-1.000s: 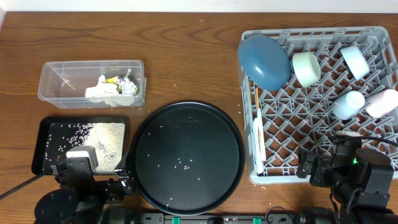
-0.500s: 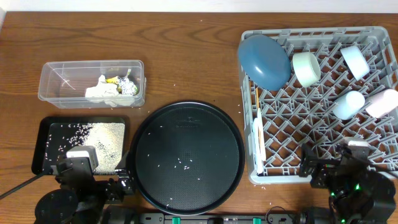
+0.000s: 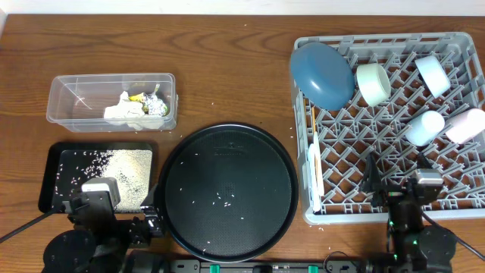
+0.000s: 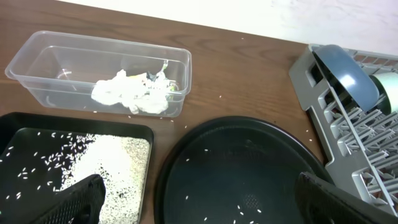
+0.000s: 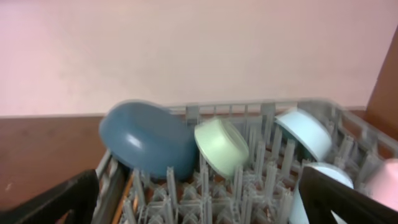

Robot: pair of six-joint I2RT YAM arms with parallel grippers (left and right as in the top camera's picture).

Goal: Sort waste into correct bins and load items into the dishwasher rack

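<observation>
The grey dishwasher rack holds the dark-blue plate, two pale bowls, a white cup, a pinkish cup, chopsticks and white utensils. The clear tub holds tissue, a wrapper and foil. The black rectangular tray holds rice. My left gripper is open and empty over the rectangular tray's near edge. My right gripper is open and empty over the rack's near edge.
A large round black tray lies in the middle with a few loose rice grains on it. A few grains also lie on the wooden table around it. The rack also shows in the right wrist view, with the plate at its far left.
My right gripper has moved away from the table's front edge and turned, so it now sits a little higher at the rack's near side. My left arm has not moved.
</observation>
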